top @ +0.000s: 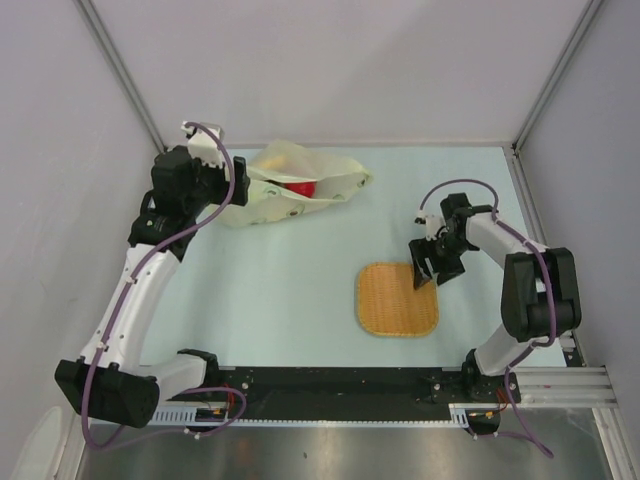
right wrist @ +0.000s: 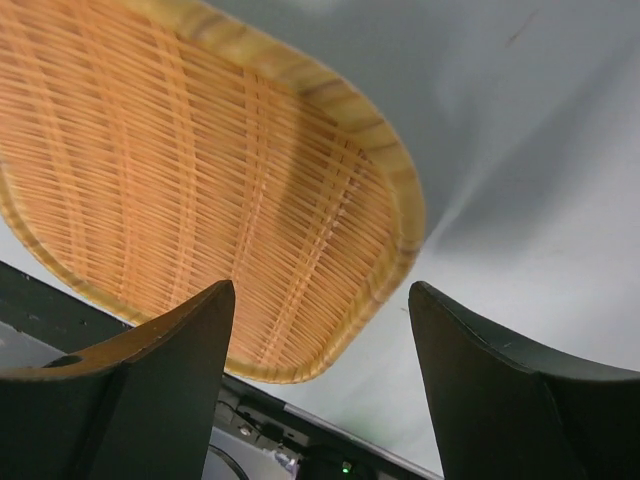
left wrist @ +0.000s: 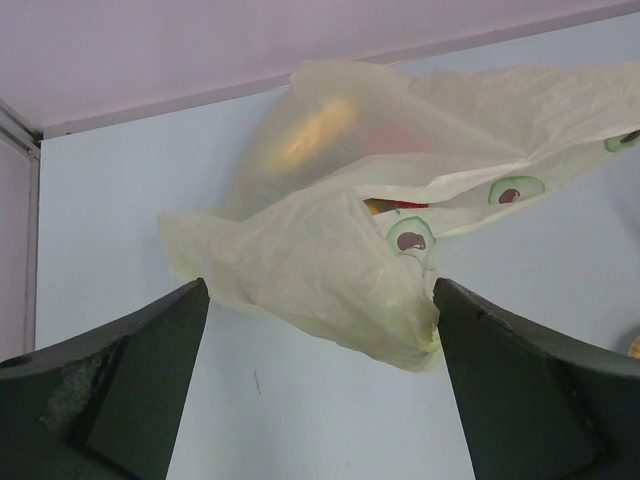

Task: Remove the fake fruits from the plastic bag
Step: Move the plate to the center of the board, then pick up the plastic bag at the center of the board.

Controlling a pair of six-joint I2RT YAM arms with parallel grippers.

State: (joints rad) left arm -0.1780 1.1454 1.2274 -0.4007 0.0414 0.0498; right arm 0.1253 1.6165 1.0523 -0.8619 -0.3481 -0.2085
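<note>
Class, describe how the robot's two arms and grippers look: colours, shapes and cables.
The left arm and right arm have white shells with black joint housings. A purple cable runs along each. The left gripper and right gripper each carry two dark, wedge-shaped fingers.
</note>
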